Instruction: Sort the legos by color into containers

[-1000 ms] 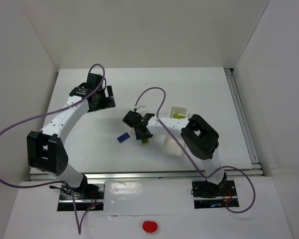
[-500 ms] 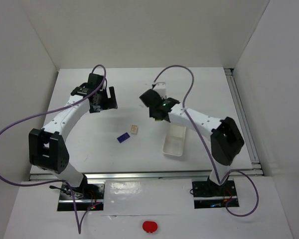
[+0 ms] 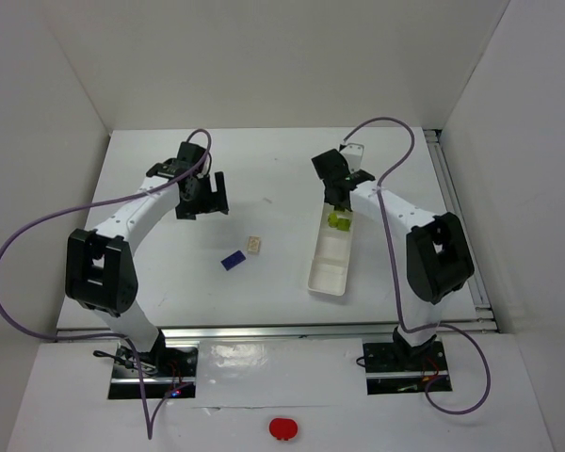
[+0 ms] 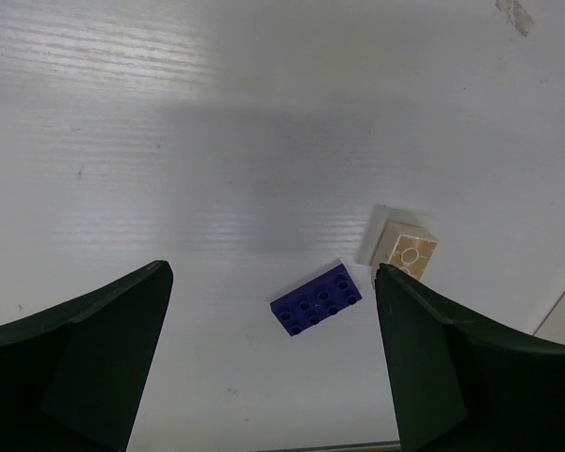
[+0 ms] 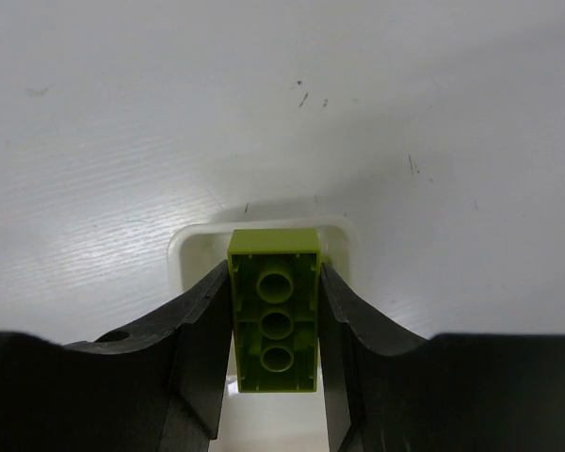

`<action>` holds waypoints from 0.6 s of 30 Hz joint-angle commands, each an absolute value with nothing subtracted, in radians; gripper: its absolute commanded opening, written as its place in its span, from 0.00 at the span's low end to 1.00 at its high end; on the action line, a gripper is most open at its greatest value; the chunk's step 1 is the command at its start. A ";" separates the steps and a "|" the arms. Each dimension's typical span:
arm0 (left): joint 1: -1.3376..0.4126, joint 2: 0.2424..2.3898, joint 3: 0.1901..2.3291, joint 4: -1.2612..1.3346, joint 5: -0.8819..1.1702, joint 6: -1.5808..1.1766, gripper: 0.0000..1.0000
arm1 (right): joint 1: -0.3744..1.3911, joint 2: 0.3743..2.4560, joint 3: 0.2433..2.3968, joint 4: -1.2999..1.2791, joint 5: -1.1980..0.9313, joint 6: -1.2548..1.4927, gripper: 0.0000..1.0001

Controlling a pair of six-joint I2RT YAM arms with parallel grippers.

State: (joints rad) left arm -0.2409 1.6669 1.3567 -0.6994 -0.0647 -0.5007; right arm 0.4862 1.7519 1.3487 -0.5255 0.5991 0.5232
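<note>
The right fingers [image 5: 200,344] are clamped on a lime green lego [image 5: 275,325]. The coming release turns on what lies straight beneath it. In the right wrist view the brick hangs over the rounded far end of the white tray [image 5: 193,243], whose rim shows mid-frame just past the fingertips. The brick's long axis runs up and down the frame, in line with the fingers. It shows its hollow underside, three round tubes in a row, and the fingers press on its two long sides. In the overhead view, right of centre, that end compartment already holds other green legos [image 3: 339,221], so it looks like the place to let go.

The dark blue lego [image 4: 315,299] and the cream lego [image 4: 405,254] lie on the bench [image 4: 217,141], near each other but apart. The left fingers [image 4: 94,348] are spread wide and hold nothing. In the left wrist view the blue brick sits low in the frame between them, its long axis slanting up to the right. The cream one lies up and right of it, close to the right-hand finger. The left arm is the nearer one to both.
</note>
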 commanded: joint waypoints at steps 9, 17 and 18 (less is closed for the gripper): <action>-0.242 1.683 1.399 -0.721 -0.087 -0.494 0.98 | 0.469 1.781 1.321 -0.479 0.594 0.534 0.61; -0.242 1.671 1.457 -0.755 -0.130 -0.494 0.98 | 0.557 1.715 1.362 -0.514 0.627 0.523 0.60; -0.242 1.655 1.457 -0.755 -0.130 -0.509 0.98 | 0.601 1.706 1.373 -0.514 0.618 0.512 0.60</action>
